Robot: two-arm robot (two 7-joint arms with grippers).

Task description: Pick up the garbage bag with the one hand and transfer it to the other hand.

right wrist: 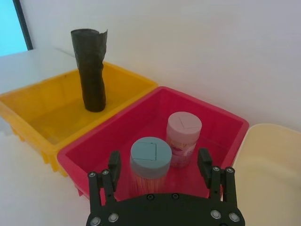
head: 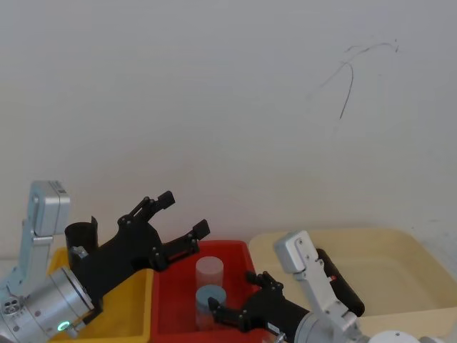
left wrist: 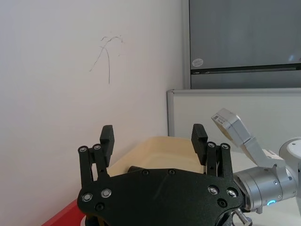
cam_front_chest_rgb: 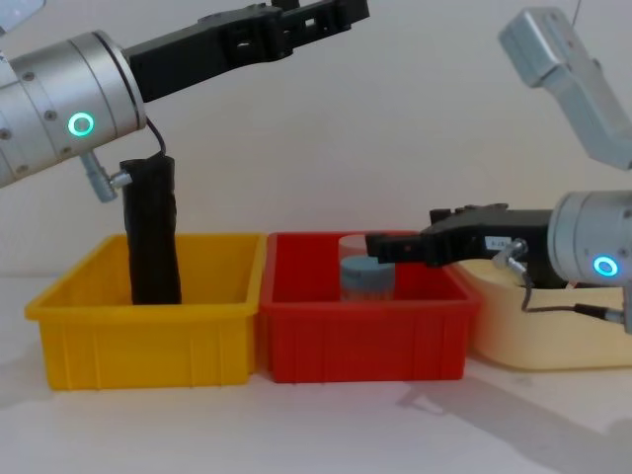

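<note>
I see a black roll point(right wrist: 91, 70) standing upright in the yellow bin point(right wrist: 42, 101), leaning slightly, its top above the rim; I cannot make out a label on it. Beside that bin is the red bin point(right wrist: 221, 122), with a blue-lidded jar point(right wrist: 149, 159) and a pink-lidded jar point(right wrist: 183, 132) touching inside. My left gripper point(head: 180, 218) hangs high above the yellow and red bins, fingers spread, grasping nothing. My right gripper point(cam_front_chest_rgb: 380, 246) sits low over the red bin just by the jars, fingers apart and empty. The cream tub point(head: 400, 264) lies on the right.
</note>
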